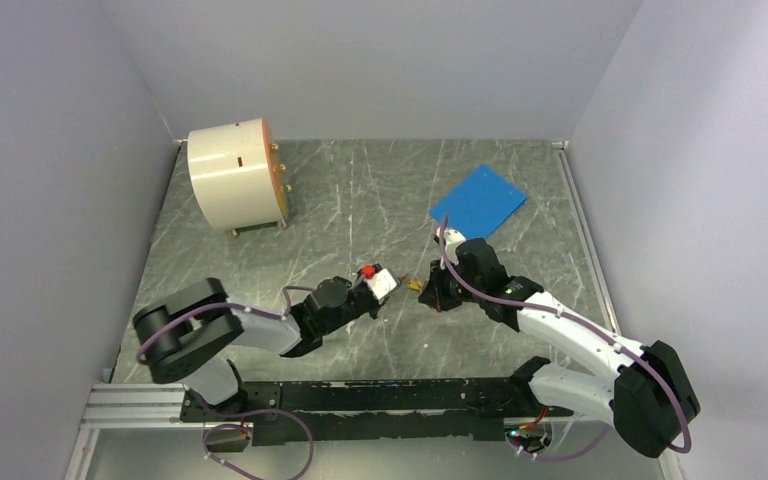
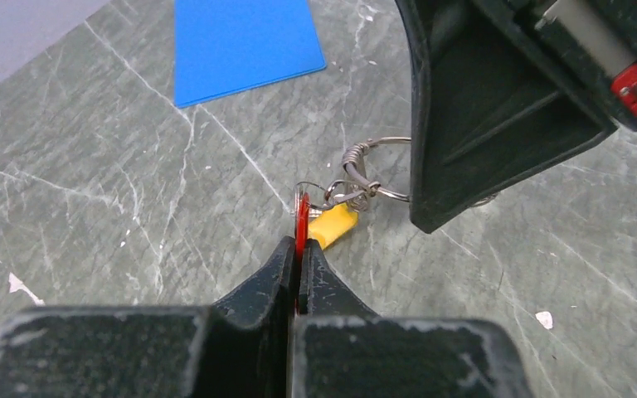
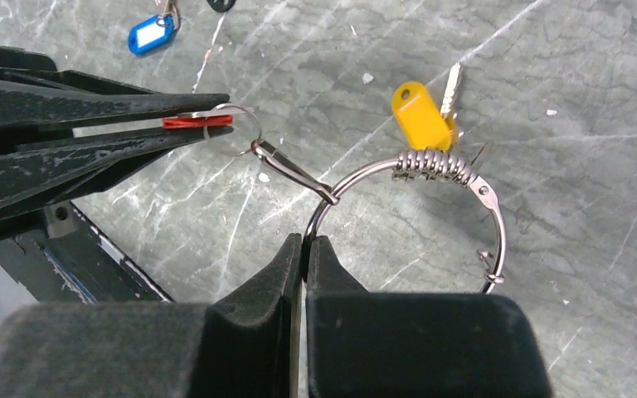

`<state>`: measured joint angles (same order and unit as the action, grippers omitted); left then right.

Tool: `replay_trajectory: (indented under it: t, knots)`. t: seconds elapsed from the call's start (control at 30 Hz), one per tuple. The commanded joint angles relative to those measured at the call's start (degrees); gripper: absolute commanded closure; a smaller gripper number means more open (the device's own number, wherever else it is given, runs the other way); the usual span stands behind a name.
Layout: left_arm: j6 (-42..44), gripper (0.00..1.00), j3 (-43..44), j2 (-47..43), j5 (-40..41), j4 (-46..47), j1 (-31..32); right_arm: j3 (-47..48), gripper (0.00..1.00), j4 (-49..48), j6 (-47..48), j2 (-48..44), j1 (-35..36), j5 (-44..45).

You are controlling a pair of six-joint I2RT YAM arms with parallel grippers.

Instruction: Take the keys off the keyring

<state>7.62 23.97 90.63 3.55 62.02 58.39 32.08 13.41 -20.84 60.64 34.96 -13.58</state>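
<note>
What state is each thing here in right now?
Left gripper: shut on the red key tag.
Right gripper: shut on the keyring.
Keyring: pinched, carrying both tags.
Red key tag: clamped, still linked to the keyring.
Yellow-tagged key: attached to the keyring, ungripped.
Blue-tagged key: lying loose on the table.
Blue sheet: flat on the table.

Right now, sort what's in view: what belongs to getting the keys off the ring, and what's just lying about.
Job: keyring, pinched by right fingers; red-tagged key, pinched by left fingers; yellow-tagged key.
Lying about: blue sheet; cream drum; blue tag, apart from the ring.
</note>
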Motion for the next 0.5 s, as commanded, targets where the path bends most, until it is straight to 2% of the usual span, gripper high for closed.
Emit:
replay_trajectory:
  t: [0.0,0.1,0.23,0.47]
  knots:
    - [-1.8,0.97,4.9,-7.6,3.2,-20.7,0.1,-1.5,0.95,-4.7,2.3,-0.3,-0.3,-0.1]
    - [-3.1,0.97,7.8,-11.8,2.7,-29.9,0.1,-2.7,0.87,-6.6,2.6,-1.2,-0.3,-0.4]
    - [-4.8,0.98,11.6,-15.6,2.0,-39.9,0.1,-3.6,0.66,-7.8,3.5,-3.9,-0.3,0.5]
    - [-7.3,0.97,23.0,-18.0,0.3,-61.1,0.1,-4.7,0.38,-10.6,4.3,-10.1,-0.3,0.8]
